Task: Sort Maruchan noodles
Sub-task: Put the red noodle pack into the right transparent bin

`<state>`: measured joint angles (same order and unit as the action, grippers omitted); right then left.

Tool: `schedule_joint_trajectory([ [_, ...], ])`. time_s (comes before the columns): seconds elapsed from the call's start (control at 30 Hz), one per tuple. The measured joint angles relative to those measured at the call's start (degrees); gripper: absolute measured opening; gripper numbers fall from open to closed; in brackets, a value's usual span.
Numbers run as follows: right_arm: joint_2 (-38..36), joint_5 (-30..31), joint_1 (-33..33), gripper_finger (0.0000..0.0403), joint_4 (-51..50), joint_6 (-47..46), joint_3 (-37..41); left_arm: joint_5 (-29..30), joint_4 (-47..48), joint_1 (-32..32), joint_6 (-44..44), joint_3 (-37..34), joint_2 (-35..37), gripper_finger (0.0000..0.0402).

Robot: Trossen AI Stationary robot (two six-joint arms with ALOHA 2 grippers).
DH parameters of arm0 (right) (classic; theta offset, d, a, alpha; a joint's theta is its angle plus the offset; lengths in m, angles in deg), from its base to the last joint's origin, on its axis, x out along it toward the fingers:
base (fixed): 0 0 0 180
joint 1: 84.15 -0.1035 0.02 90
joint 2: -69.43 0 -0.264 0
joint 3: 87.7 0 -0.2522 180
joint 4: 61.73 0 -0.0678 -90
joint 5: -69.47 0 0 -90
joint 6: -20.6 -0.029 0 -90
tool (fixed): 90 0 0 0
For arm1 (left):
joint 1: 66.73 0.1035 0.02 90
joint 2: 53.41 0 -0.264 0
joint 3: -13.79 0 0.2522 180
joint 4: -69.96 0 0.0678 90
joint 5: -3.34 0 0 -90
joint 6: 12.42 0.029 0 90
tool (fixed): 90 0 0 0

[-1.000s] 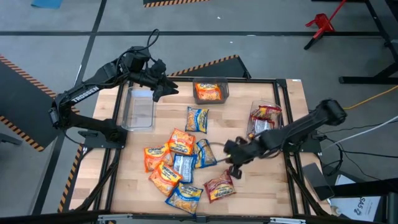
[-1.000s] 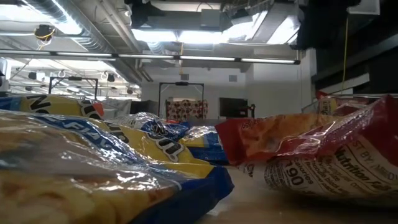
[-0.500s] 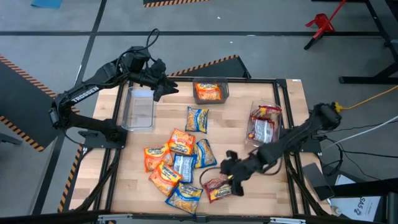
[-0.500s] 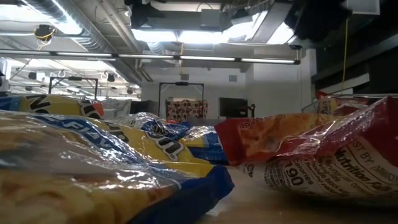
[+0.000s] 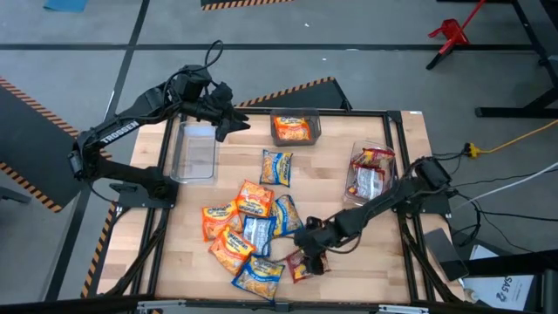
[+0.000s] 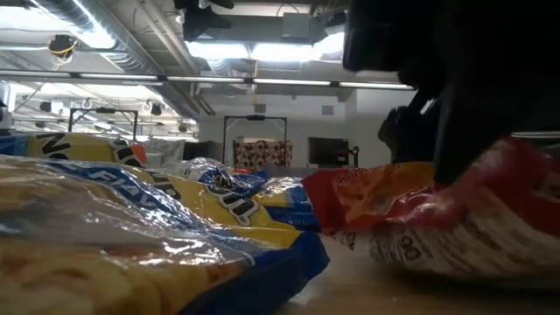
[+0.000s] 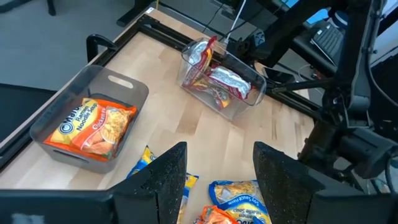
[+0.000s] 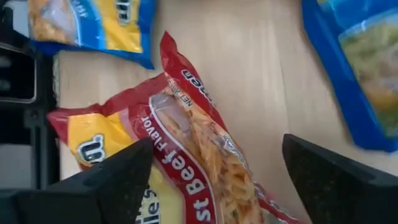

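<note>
Right hand low over red packet near the bench's front edge, fingers spread wide on either side, not yet closed on it. Left hand waiting over the far left, fingers apart, empty.

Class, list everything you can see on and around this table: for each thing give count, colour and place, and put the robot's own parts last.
Orange bin: one, clear, table's far middle, holding an orange packet.
Red bin: one, clear, right side, holding red-and-silver packets.
Empty bin: one, clear, far left.
Loose noodle packets: about seven, orange and blue-and-yellow, heaped at the near middle; one lies apart nearer the bins.
Red packet: one, red, near edge, under the right gripper.
Left gripper: open, above the empty bin's far end.
Right gripper: open, over the red packet.
</note>
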<state>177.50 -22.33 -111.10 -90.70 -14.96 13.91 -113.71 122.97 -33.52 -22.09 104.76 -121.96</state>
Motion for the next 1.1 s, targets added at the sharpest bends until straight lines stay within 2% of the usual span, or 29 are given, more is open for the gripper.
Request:
schedule_joint_trajectory([
  [0.07,0.3,-2.2,0.9,0.0318,-0.9,-2.7,-0.1,0.0,0.2,0.0,0.3,0.0,0.0,0.0179],
  [0.17,0.2,-5.1,1.7,0.0259,-2.3,-3.3,-0.2,0.0,0.3,0.0,0.9,0.0,0.0,0.0179],
  [0.4,0.2,-7.4,1.9,0.0059,-3.2,-3.0,-0.1,0.0,0.8,0.0,1.3,0.0,0.0,0.0179],
  [0.47,0.2,-8.8,2.0,0.0018,-3.3,-3.0,-0.1,0.1,0.8,0.0,1.3,0.0,0.0,0.0179],
  [0.77,-1.6,-8.1,1.8,0.0005,-4.2,-6.9,0.3,1.0,0.8,0.0,1.3,0.0,0.0,0.0179],
  [0.9,-6.1,-3.9,1.8,0.0002,-5.9,-8.6,0.3,1.1,0.7,0.0,1.3,0.0,0.0,0.0179],
  [1.1,-14.7,5.1,1.8,0.0000,-14.7,-13.3,0.3,1.0,0.6,0.0,1.3,0.0,0.0,0.0179],
])
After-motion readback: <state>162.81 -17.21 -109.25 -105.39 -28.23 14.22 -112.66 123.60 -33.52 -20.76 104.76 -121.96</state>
